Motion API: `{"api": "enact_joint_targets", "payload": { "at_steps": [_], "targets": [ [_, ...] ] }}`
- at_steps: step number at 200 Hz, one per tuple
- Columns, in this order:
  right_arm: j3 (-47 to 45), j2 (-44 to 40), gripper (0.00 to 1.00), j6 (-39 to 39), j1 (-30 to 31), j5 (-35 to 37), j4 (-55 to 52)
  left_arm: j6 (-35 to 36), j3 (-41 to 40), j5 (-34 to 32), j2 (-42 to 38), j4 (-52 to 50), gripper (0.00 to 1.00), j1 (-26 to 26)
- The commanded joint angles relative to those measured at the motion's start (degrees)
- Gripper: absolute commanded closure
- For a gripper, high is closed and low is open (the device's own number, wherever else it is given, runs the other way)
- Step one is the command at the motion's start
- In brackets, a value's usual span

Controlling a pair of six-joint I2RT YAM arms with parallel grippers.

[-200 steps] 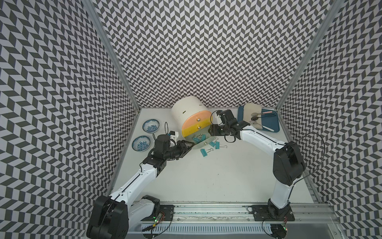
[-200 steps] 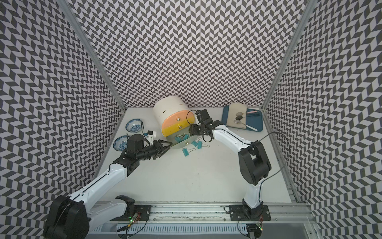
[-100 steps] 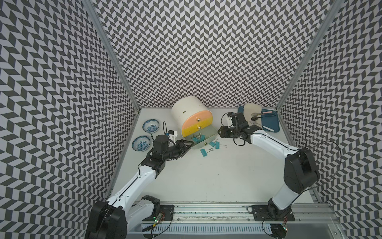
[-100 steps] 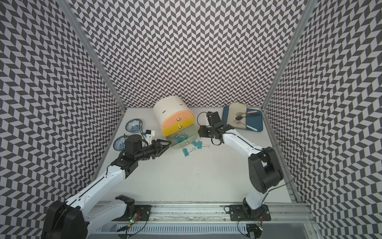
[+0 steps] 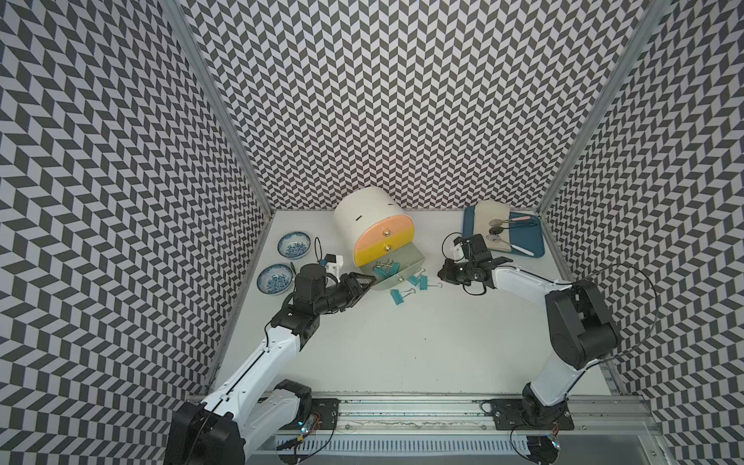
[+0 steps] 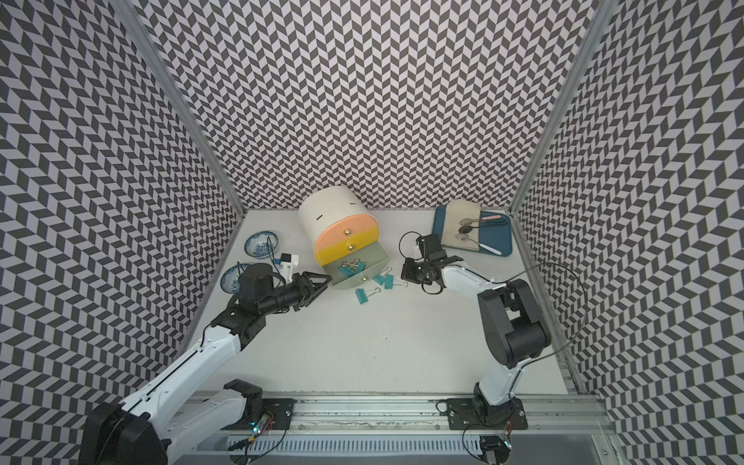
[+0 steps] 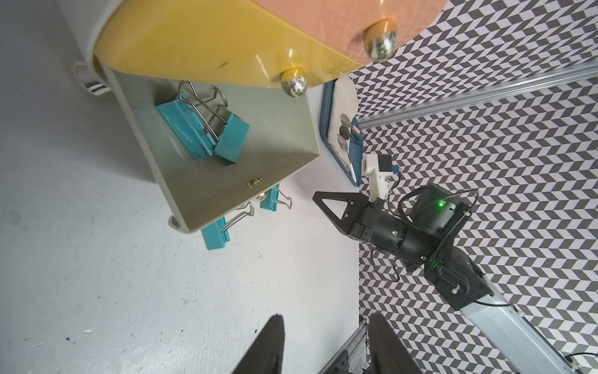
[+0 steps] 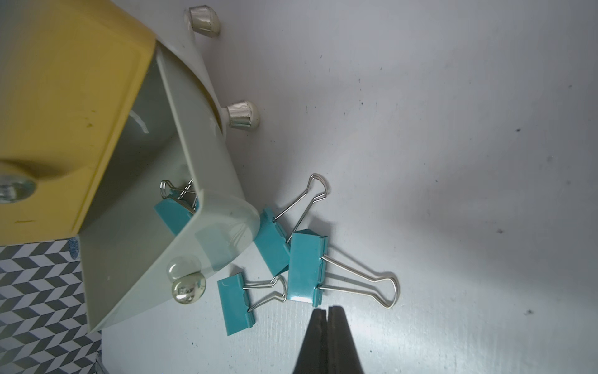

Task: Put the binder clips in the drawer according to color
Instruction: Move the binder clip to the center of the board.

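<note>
Right arm's out of there: a second ago the right gripper (image 8: 327, 311) hung spread over the open drawer, and now it has swung clear towards the tray side and its jaws have snapped flat together with nothing between them. It reads as a drop-off done and a reset for the next pick. Just ahead of those closed tips, three teal binder clips (image 8: 305, 265) lie on the table. Two overlap and the third (image 8: 236, 302) sits by the knob, all just beside the front of the pulled-out grey-green bottom drawer (image 7: 226, 191). Inside it at least two more teal clips (image 7: 200, 129) rest in a heap, so teal is going low, and no pink or blue clip shows anywhere. The left gripper (image 5: 362, 282) hasn't budged: its jaws are half spread, it carries nothing, and it is parked at the drawer's other front corner. Whether it touches the rim can't be told. Above the open drawer, the yellow and salmon fronts of the cream cabinet (image 5: 362, 217) are shut. By this count three teal clips remain, and the right arm is best placed for them. Wider now: the white table (image 5: 402, 354) is scuffed and speckled. Two blue-patterned bowls (image 5: 294, 245) sit on the left arm's side and a blue tray (image 5: 527, 241) with spoons and a cream cloth sits at the far right corner. Grey-and-white chevron walls close in three sides.
</note>
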Motion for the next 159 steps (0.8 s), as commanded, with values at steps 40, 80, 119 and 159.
{"api": "enact_joint_targets", "payload": {
  "at_steps": [40,80,119,159],
  "targets": [
    [0.94,4.79,1.00,0.36,-0.21,-2.03,4.36,0.92,-0.89,0.06,-2.52,-1.76,0.53,1.71],
    [0.15,5.94,1.00,0.74,0.14,-2.40,5.46,1.21,-0.85,0.79,-2.44,-1.79,0.53,2.54],
    [0.65,7.47,1.00,0.30,0.14,-1.63,5.41,1.44,-1.03,1.28,-2.59,-2.37,0.54,3.12],
    [0.33,7.54,1.00,-0.14,0.14,-0.26,5.14,1.57,-1.35,1.38,-3.22,-2.77,0.53,3.52]
  ]
}}
